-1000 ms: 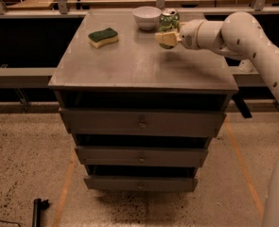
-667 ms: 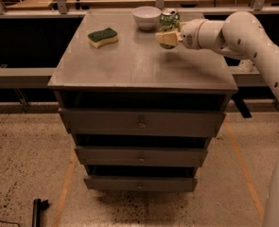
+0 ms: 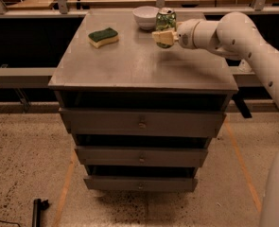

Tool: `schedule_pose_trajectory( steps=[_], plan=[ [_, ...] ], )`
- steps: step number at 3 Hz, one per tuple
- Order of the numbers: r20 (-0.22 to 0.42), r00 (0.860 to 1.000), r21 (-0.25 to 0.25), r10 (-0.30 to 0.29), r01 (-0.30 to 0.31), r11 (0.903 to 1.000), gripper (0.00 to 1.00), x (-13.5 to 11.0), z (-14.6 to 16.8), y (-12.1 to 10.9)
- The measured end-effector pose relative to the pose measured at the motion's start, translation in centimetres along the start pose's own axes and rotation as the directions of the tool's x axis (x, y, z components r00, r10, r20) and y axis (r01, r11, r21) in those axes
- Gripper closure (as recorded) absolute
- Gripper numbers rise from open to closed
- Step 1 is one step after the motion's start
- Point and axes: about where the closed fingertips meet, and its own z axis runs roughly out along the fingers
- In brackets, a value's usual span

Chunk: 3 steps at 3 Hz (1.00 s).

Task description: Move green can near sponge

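Note:
The green can (image 3: 166, 19), with a silver top, stands upright at the back right of the cabinet top (image 3: 139, 65), right beside the white bowl. My gripper (image 3: 161, 34) reaches in from the right and is shut around the can's lower half; one pale finger (image 3: 163, 37) crosses in front of it. I cannot tell whether the can's base touches the surface. The sponge (image 3: 103, 36), dark green over yellow, lies at the back left, about a hand's width from the can.
A white bowl (image 3: 145, 17) sits at the back edge just left of the can. The cabinet has three drawers (image 3: 141, 123) pulled slightly out. A rail and shelving run behind it. A dark object (image 3: 37, 211) lies on the floor at lower left.
The gripper and the can have shifted slightly to the left, toward the sponge. The sponge and bowl have not moved.

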Motion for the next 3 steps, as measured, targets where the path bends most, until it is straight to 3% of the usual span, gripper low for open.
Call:
schedule_pose_trajectory(
  steps=[2,3],
  plan=[
    [-0.007,0.998,-0.056,0.06,-0.061,0.9966,1.0,-1.5,4.4,2.9],
    [-0.008,0.996,-0.129,0.086,-0.086,0.9878,1.0,-1.9,7.1,5.8]
  ],
)
